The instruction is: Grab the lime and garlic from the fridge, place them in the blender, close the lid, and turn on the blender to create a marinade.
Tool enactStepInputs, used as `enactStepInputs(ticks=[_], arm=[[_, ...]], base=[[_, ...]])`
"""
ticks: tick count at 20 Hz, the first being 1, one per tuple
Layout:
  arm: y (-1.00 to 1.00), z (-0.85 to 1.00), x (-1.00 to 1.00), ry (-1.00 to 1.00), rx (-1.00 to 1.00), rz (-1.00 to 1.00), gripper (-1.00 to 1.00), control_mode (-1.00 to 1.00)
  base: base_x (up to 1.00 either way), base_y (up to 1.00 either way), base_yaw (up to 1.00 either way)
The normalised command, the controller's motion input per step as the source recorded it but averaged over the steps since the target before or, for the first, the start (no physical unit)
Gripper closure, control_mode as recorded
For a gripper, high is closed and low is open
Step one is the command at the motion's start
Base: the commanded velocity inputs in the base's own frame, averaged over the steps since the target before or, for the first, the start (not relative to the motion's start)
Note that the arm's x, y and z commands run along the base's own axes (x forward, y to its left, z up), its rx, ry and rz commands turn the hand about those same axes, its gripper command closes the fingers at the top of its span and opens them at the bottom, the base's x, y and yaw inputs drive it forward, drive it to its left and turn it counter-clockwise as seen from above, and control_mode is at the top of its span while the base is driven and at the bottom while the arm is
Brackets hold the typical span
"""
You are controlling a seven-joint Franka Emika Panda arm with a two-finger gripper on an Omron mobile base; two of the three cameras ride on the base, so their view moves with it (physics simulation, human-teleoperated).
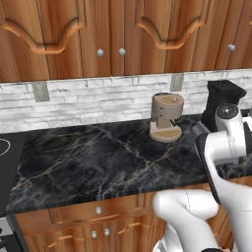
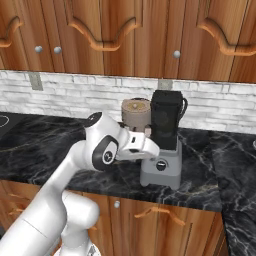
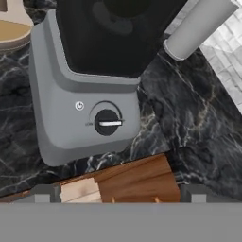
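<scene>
The blender (image 2: 161, 167) stands on the black marble counter, a boxy grey base with a tall black jar (image 2: 166, 117) on it. In the hand view I look down on its base (image 3: 71, 108) and round black knob (image 3: 108, 122), whose white mark points right. My gripper (image 2: 151, 149) hovers just in front of the jar's lower left, above the base; its fingertips (image 3: 45, 192) stand wide apart, open and empty. My arm covers part of the jar (image 1: 224, 96). The jar's top is black; I cannot tell the lid from it. The lime, garlic and fridge are out of view.
A tan coffee machine (image 1: 166, 117) stands left of the blender against the white brick wall. A dark stovetop (image 1: 6, 147) borders the counter's left end. Wooden cabinets hang above, and drawers (image 3: 123, 182) sit below the counter edge. A grey cylinder (image 3: 198, 28) stands further to the right of the jar.
</scene>
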Motion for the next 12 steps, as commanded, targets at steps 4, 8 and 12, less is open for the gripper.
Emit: enactStepInputs(ticks=[4,8,12], arm=[[-0.17,0.00,0.27,0.00,0.00,0.00,-1.00,-1.00],[-0.19,0.00,0.25,0.00,0.00,0.00,-1.00,-1.00],[-0.15,-0.03,0.20,0.00,0.00,0.00,-1.00,-1.00]], base=[[0.00,0.00,0.00],[0.00,0.00,0.00],[0.00,0.00,0.00]])
